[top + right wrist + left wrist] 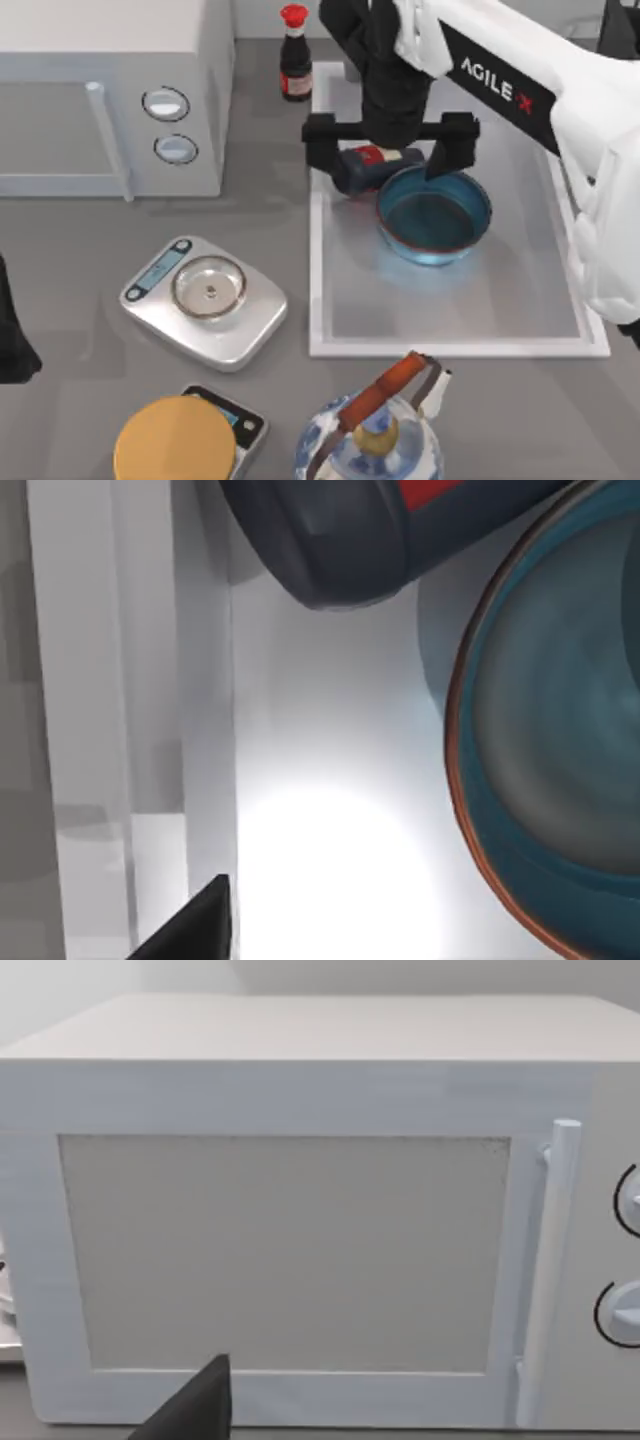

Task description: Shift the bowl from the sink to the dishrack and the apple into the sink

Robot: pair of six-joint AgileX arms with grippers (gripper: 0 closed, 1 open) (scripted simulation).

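Observation:
The blue bowl (pixel 435 215) stands upright in the back half of the white sink (pixel 450 345). In the right wrist view the bowl (pixel 560 740) sits close beside the sink's pale floor (pixel 330 780). My right gripper (pixel 387 152) hangs open over the sink's back end, fingers spread wide. One finger (pixel 452 155) is at the bowl's back rim, the other (pixel 320 150) near the sink's left wall. A dark can with a red label (pixel 372 168) lies between them, touching the bowl. The apple and the dishrack are out of view. My left arm (pixel 12 340) is parked at the table's left edge.
A white microwave (pixel 110 100) fills the back left, and the left wrist view faces its door (pixel 290 1250). A red-capped dark bottle (pixel 294 60) stands just left of the sink's back left corner. A silver kitchen scale (pixel 205 300), a wooden-topped scale (pixel 180 440) and a blue-white teapot (pixel 380 435) line the front.

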